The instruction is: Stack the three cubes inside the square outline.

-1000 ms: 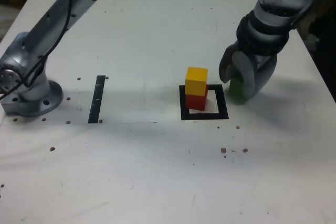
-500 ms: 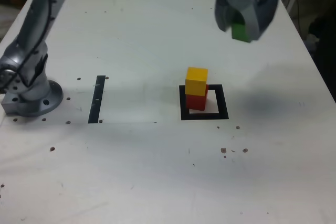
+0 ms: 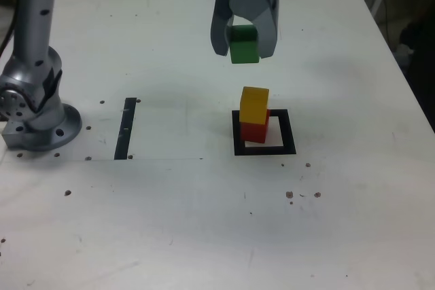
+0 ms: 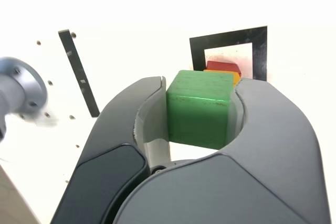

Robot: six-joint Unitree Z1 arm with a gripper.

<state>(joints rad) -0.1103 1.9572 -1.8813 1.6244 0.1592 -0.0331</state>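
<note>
My gripper (image 3: 243,47) is shut on the green cube (image 3: 244,43) and holds it in the air, above and a little to the exterior view's left of the stack. The yellow cube (image 3: 254,104) sits on the red cube (image 3: 255,131) inside the black square outline (image 3: 264,149). In the wrist view the green cube (image 4: 200,107) fills the space between the two grey fingers (image 4: 128,114). Behind it only slivers of the yellow cube (image 4: 226,74) and the red cube (image 4: 224,66) show, inside the square outline (image 4: 231,39).
A thin black strip (image 3: 126,128) lies on the white table (image 3: 204,222), to the exterior view's left of the outline. The arm's round grey base (image 3: 37,123) stands at that view's far left. Small dark holes dot the table.
The gripper has lifted the green cube off the table to the exterior view's right of the outline. It has carried the cube up and leftward to a spot above the stack.
</note>
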